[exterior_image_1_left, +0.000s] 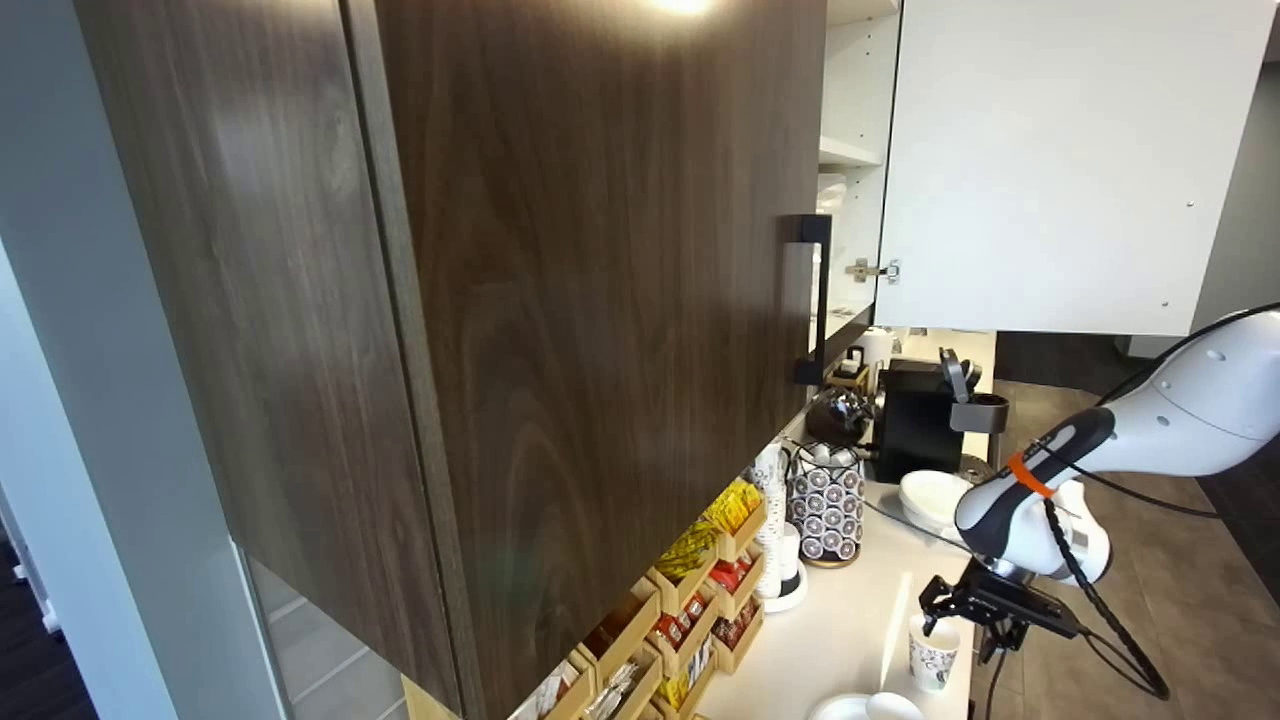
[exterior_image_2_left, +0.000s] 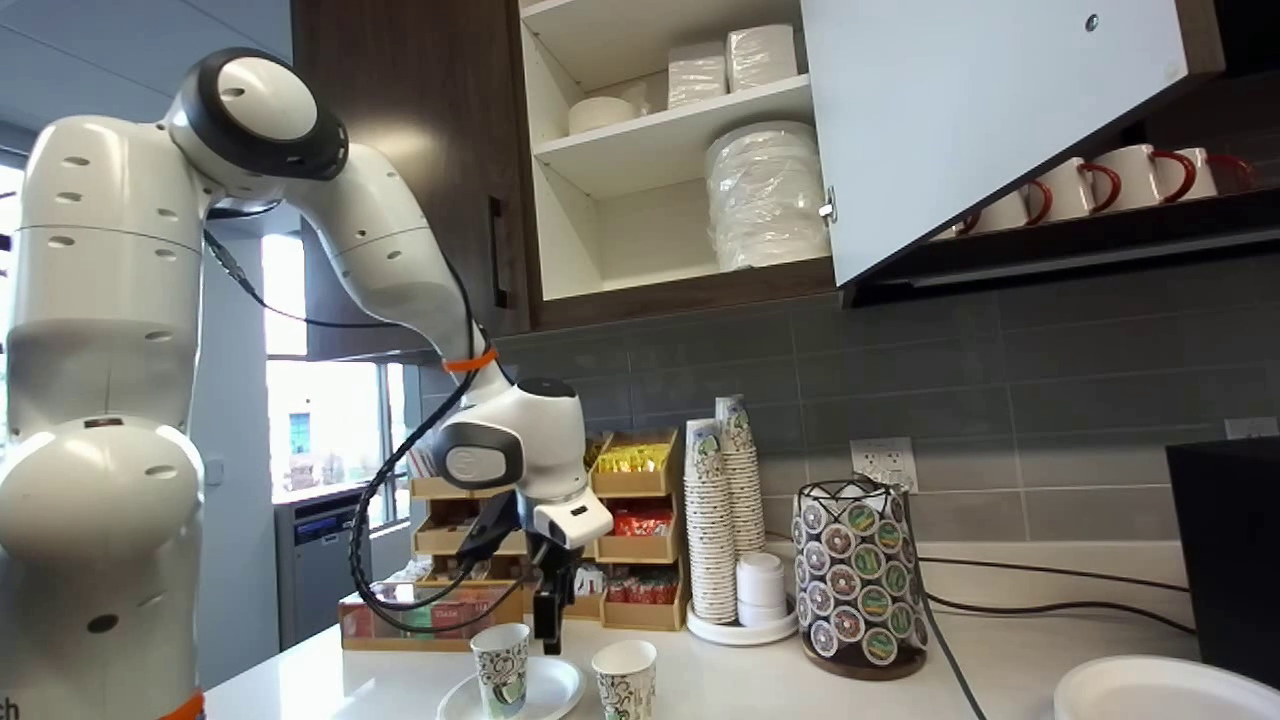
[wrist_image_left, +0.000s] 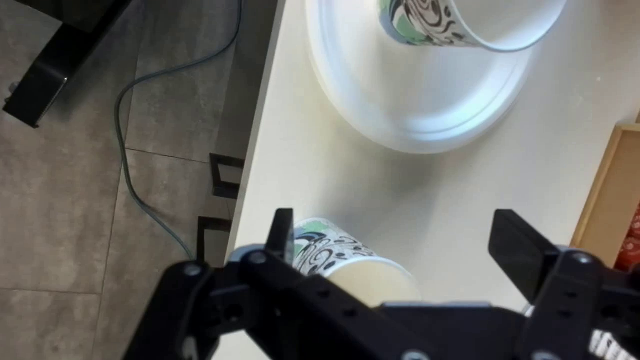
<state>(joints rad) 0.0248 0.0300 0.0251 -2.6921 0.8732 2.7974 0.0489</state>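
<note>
Presently the gripper (wrist_image_left: 395, 215) is spread wide and holds nothing, its fingers (wrist_image_left: 520, 250) well apart above the pale counter (wrist_image_left: 465, 195). Nearest to it is a patterned paper cup (wrist_image_left: 332, 250), standing upright on the counter near its edge; in the wrist view it shows between the fingers, closer to the edge-side one, though I cannot tell whether that one touches it. Near this cup, a white plate (wrist_image_left: 440, 135) carries a second cup (wrist_image_left: 425, 22). A wooden rack (exterior_image_2_left: 630, 484) with yellow packets (exterior_image_2_left: 640, 458) stands farther back in an exterior view, and beside it come stacked cups (exterior_image_2_left: 708, 540) and a pod holder (exterior_image_2_left: 860, 590). Beyond these sit a black machine (exterior_image_1_left: 915, 420) and a white dish (exterior_image_1_left: 932, 495). Overhead, a cabinet door (exterior_image_1_left: 1050, 150) stands swung out in both exterior views, beside shelves (exterior_image_2_left: 670, 118) bearing a wrapped white stack (exterior_image_2_left: 765, 200). Partly behind that door, white mugs (exterior_image_2_left: 1135, 178) with red handles stand on a dark shelf (exterior_image_2_left: 1120, 235). A dark cabinet front (exterior_image_1_left: 600, 300) blocks much of the counter in an exterior view. Below the counter, a cable (wrist_image_left: 122, 150) trails over the floor (wrist_image_left: 60, 210), past drawer handles (wrist_image_left: 226, 190).
</note>
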